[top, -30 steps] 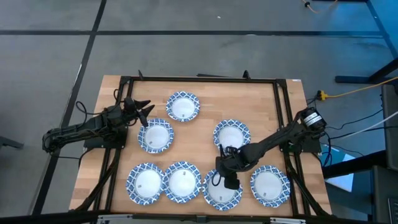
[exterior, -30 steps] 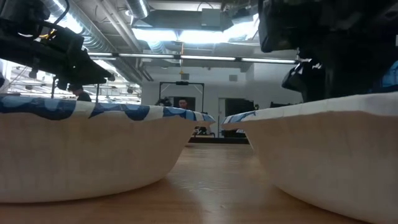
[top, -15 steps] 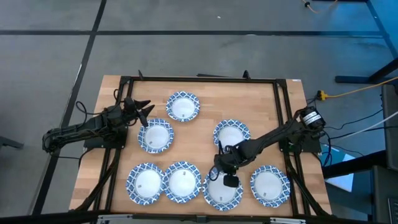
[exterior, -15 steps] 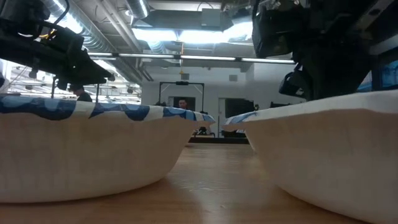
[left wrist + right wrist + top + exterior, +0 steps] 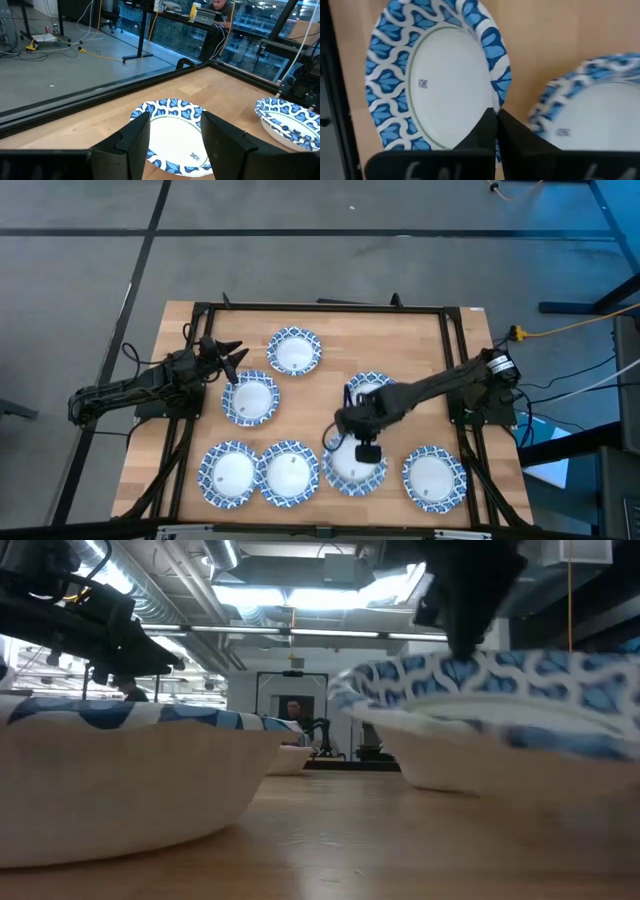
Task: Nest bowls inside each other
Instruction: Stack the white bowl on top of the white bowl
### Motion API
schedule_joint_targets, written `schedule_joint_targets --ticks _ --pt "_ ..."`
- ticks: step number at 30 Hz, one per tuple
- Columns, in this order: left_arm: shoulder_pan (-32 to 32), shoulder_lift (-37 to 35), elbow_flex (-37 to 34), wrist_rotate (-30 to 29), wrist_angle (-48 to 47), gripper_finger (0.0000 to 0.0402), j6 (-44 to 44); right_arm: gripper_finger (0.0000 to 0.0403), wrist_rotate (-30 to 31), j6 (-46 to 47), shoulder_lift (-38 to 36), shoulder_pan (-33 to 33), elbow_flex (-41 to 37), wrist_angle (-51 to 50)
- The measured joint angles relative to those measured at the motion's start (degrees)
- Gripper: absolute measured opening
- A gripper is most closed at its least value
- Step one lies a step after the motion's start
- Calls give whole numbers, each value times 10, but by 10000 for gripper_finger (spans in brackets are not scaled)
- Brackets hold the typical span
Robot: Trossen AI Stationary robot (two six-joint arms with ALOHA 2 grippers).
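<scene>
- Pinching a bowl rim, the right gripper (image 5: pixel 346 442) sits over the front middle of the table (image 5: pixel 320 340) — its fingers (image 5: pixel 490 131) closed together on the held bowl (image 5: pixel 355 467).
- Seen from the low camera, that held bowl (image 5: pixel 500 715) is tilted, one edge raised off the wood.
- Just left of the right gripper lie two bowls side by side: the near one (image 5: pixel 290 474) and the far one (image 5: pixel 229 474).
- Right of it rests another bowl (image 5: pixel 433 477); just behind it, partly under the arm, a fifth bowl (image 5: pixel 368 388).
- Waiting at the table's left edge, the left gripper (image 5: pixel 226 358) has its fingers (image 5: pixel 131 145) spread apart — empty.
- Directly ahead of the left gripper sits a bowl (image 5: pixel 250 398), with one more (image 5: pixel 294 351) beyond it toward the back.
</scene>
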Motion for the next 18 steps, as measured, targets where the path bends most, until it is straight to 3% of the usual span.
schedule_joint_targets --ticks 8,18 --pt "0 0 0 0 0 169 4 5 -6 -53 -52 -65 38 -33" --pt "0 0 0 0 0 169 5 5 -2 -64 -186 -166 -51 -33"
